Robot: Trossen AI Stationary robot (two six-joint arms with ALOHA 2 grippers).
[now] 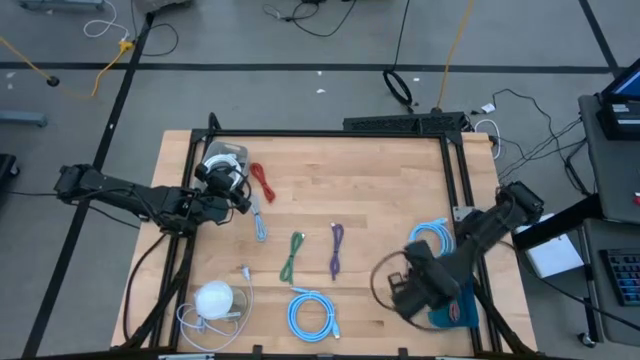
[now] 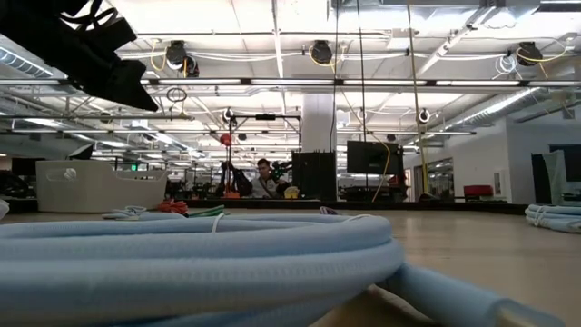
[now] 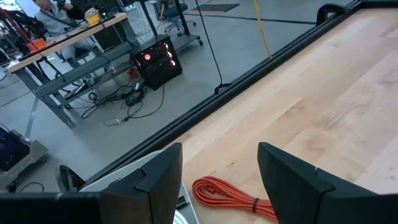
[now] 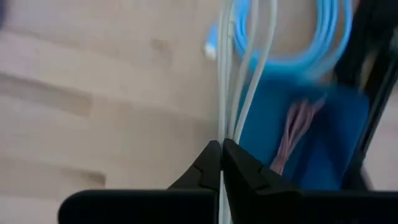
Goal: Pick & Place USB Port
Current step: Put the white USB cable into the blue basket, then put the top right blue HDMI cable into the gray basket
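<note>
My right gripper (image 1: 408, 287) hovers over the table's near right part, shut on thin white cords (image 4: 235, 74). Under it lie a blue pouch (image 4: 311, 140) holding a pink cable (image 4: 291, 134) and a light-blue coiled cable (image 1: 432, 238). A cord loop (image 1: 383, 278) curves out beside the gripper in the high view. My left gripper (image 3: 217, 186) is open above the table's far left part, over a red bundled cable (image 3: 233, 196), beside a white coil (image 1: 225, 160), touching nothing. My right gripper pinches several thin white cord strands (image 4: 227, 127) between its two shut fingers. The strands run side by side, straight away from the fingertips and along them, over the wood and the blue pouch. Which part of the cable this is does not show.
Green (image 1: 292, 255), purple (image 1: 337, 250) and pale blue (image 1: 260, 222) cables lie mid-table. Another light-blue coil (image 1: 312, 312) and a white round object with white cord (image 1: 215, 298) sit near the near edge. A black frame (image 1: 330, 133) rims the table.
</note>
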